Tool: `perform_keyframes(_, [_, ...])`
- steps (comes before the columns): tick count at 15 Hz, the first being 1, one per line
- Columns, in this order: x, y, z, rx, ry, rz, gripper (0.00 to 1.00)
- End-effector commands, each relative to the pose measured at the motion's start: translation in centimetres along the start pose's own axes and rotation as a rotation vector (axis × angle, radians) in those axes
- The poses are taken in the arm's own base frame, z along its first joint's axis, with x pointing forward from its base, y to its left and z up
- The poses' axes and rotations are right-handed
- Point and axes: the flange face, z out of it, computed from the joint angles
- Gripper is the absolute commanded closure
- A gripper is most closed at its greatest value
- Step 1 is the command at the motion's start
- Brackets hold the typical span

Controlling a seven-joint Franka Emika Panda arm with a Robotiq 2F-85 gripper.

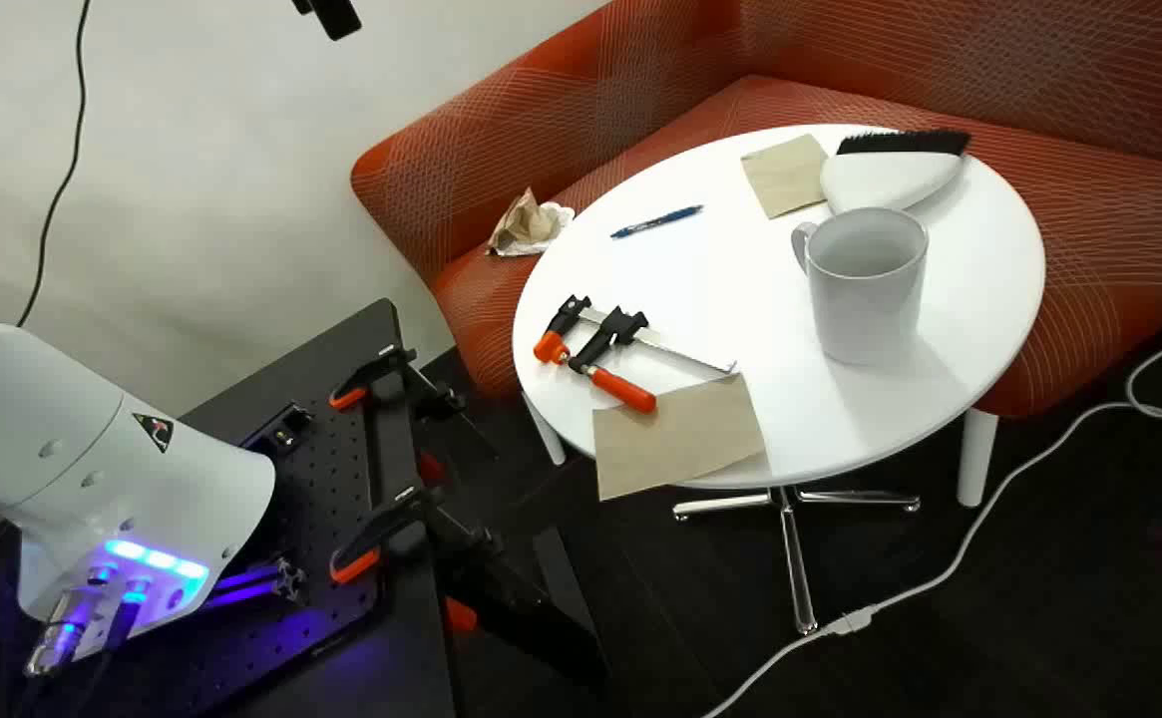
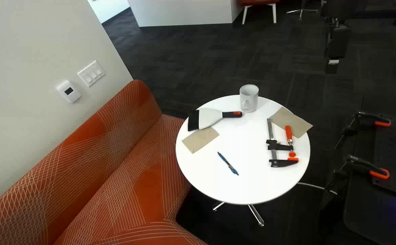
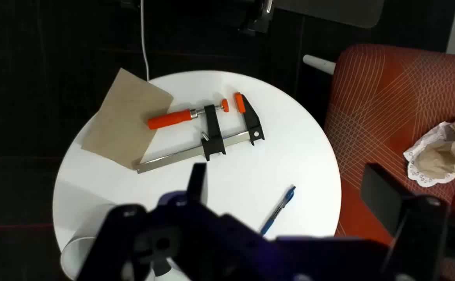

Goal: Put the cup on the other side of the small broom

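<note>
The white cup (image 1: 865, 299) stands upright on the round white table, and it also shows in an exterior view (image 2: 248, 100). In the wrist view the cup (image 3: 75, 255) is at the lower left, partly hidden by the gripper. The small broom (image 2: 211, 117) lies beside the cup, with a white body, black bristles and a black handle pointing toward the cup. It shows in an exterior view (image 1: 890, 179) too, its handle hidden by the cup. My gripper (image 3: 286, 175) is open and empty above the table, away from the cup. An exterior view shows part of it (image 2: 335, 44).
On the table (image 1: 700, 269) lie an orange-handled clamp (image 1: 630, 344), a blue pen (image 1: 657, 221) and brown paper pieces (image 1: 680, 434) (image 1: 785, 175). A red couch (image 2: 126, 163) borders the table, with crumpled paper (image 3: 440, 156) on it. The black robot bench (image 1: 341, 479) stands nearby.
</note>
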Motion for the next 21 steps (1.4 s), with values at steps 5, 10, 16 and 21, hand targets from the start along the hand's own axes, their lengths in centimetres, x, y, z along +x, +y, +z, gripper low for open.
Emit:
perform_keyframes(5, [0.0,0.0,0.0,0.0,-0.001,0.0,0.0])
perform_keyframes(10, [1.9,0.3,0.1,-0.028,0.018,-0.064,0.0])
perform_keyframes(16, [6.4,2.0,0.0,-0.076,0.061,-0.095,0.0])
perform_keyframes(21, [11.7,4.7,-0.9,-0.096,0.117,0.0,0.0])
